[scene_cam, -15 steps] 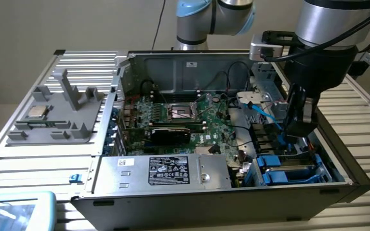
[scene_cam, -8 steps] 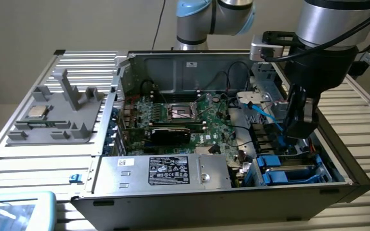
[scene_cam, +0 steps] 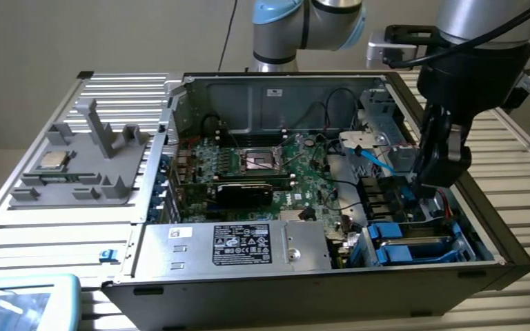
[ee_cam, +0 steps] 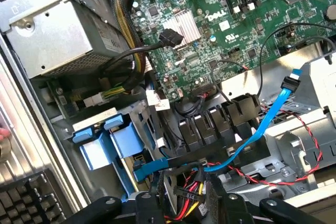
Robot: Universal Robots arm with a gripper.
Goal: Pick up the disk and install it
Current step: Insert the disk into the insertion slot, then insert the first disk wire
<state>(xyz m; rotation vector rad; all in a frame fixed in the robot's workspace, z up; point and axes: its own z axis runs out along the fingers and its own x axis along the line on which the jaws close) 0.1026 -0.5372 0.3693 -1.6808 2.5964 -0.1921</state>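
The disk [scene_cam: 414, 247] sits in the drive bay at the near corner of the open computer case, on the exterior view's right. Its bright blue carrier shows, and most of its grey body is hidden in the bay. In the wrist view the blue carrier of the disk [ee_cam: 107, 142] stands on edge beside the power supply [ee_cam: 58, 24]. My black gripper [scene_cam: 433, 181] hangs inside the case just behind the disk, above the cable slots. Its fingers [ee_cam: 215, 203] stand apart with only red and yellow wires seen between them, so the gripper [ee_cam: 184, 211] is open and holds nothing.
A blue data cable [ee_cam: 262, 124] runs across the black drive cage [ee_cam: 220, 124] close under the fingers. The green motherboard [scene_cam: 265, 172] fills the case floor. A grey fixture [scene_cam: 90, 172] with a small silver chip [scene_cam: 55, 160] stands on the exterior view's left.
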